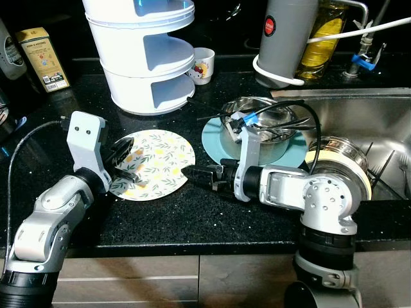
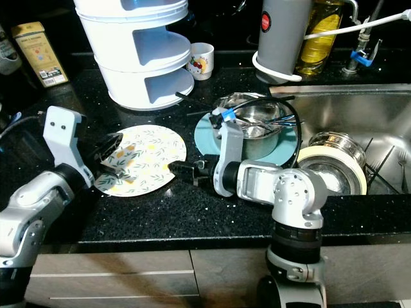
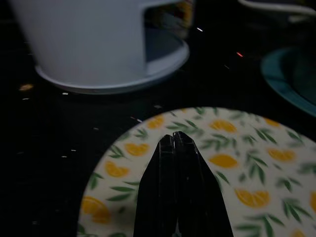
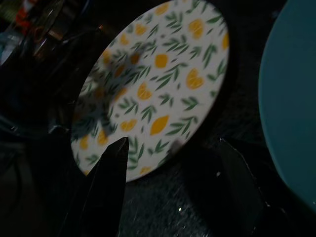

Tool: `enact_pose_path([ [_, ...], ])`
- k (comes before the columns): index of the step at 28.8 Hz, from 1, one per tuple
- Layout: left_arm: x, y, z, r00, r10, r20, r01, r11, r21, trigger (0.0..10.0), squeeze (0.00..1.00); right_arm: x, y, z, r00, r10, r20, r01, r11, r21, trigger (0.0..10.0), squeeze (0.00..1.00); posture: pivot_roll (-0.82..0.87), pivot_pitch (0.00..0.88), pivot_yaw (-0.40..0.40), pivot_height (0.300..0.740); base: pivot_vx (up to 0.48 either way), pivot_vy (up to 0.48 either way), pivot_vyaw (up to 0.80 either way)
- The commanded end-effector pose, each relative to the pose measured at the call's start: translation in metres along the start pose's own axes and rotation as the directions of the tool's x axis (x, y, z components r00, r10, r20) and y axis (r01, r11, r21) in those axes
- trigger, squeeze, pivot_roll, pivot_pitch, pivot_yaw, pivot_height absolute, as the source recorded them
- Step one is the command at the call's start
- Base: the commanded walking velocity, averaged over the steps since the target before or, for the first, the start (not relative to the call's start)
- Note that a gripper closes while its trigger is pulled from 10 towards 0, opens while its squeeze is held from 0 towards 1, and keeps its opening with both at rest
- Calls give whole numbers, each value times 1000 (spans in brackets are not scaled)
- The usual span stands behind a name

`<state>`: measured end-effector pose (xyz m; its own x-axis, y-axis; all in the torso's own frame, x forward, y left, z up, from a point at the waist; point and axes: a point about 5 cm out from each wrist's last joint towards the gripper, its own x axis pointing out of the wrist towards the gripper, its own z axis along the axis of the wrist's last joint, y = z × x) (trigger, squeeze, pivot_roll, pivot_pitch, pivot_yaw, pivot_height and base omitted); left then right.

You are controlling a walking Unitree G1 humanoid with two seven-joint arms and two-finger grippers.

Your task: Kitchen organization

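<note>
Now, the scene as it stands.

Table: black and speckled, with a steel sink set into it on the robot's right.

Lemon plate: round, white with yellow lemons and green leaves, lying flat on the table between the two arms, in front of the white rack.

Left pincer: over the left part of the lemon plate; the left wrist view shows its fingers pressed together above the plate's pattern, though whether they touch the plate I cannot tell.

Right pincer: low over the table at the lemon plate's right edge, pointing toward it; in the right wrist view its two fingers stand spread apart with nothing between them, the plate rim just beyond their tips.

Teal plate: flat on the table, just right of the lemon plate and apart from it, carrying a steel bowl with utensils in it.

White rack: tiered plastic stand behind the lemon plate.

Cup: small and white with a printed picture, beside the rack.

Grey flask: upright behind the steel bowl, with a bottle of yellow liquid next to it.

Yellow box: standing at the far left of the table.

Sink contents: a pot with a cream rim, close to the right arm.
</note>
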<state>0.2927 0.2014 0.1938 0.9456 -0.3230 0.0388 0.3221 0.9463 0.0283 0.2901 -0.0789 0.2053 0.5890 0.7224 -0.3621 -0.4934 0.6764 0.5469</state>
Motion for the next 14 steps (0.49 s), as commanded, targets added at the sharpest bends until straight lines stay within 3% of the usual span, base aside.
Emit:
enact_pose_path([
  [1, -1, 14, 0, 996, 86, 10, -86, 995, -51, 10000, 0, 2, -15, -5, 994, -110, -20, 111, 993, 51, 10000, 0, 13, 19, -22, 740, 0, 0, 0],
  [4, -3, 33, 2, 976, 214, 33, -204, 961, -188, 10000, 0, 4, -13, -4, 991, -128, -21, 130, 990, 61, 10000, 0, 13, 21, -20, 740, 0, 0, 0],
  [5, -5, 38, 2, 969, 246, 37, -231, 946, -229, 10000, 1000, 4, -13, -3, 990, -136, -23, 137, 989, 60, 10000, 0, 10, 25, -16, 740, 0, 0, 0],
  [6, -5, 38, 2, 969, 246, 37, -231, 946, -229, 10000, 1000, 4, -13, -3, 990, -136, -23, 137, 989, 60, 10000, 0, 10, 25, -16, 740, 0, 0, 0],
  [8, -11, 55, 6, 942, 332, 55, -298, 898, -322, 10000, 1000, 4, -13, -3, 988, -155, -24, 156, 985, 72, 10000, 0, 12, 29, -17, 740, 0, 0, 0],
  [9, -11, 55, 6, 942, 332, 55, -298, 898, -322, 10000, 1000, 4, -13, -3, 988, -155, -24, 156, 985, 72, 10000, 0, 12, 29, -17, 740, 0, 0, 0],
  [11, -17, 68, 5, 919, 391, 53, -337, 847, -410, 10000, 1000, 5, -14, -3, 984, -178, -28, 180, 980, 79, 10000, 0, 12, 29, -17, 740, 0, 0, 0],
  [13, -15, 71, -1, 927, 375, 20, -318, 811, -491, 10000, 1000, 6, -15, -4, 981, -192, -30, 194, 978, 79, 10000, 0, 15, 32, -18, 740, 0, 0, 0],
  [14, -15, 71, -1, 927, 375, 20, -318, 811, -491, 10000, 1000, 6, -15, -4, 981, -192, -30, 194, 978, 79, 10000, 0, 15, 32, -18, 740, 0, 0, 0],
])
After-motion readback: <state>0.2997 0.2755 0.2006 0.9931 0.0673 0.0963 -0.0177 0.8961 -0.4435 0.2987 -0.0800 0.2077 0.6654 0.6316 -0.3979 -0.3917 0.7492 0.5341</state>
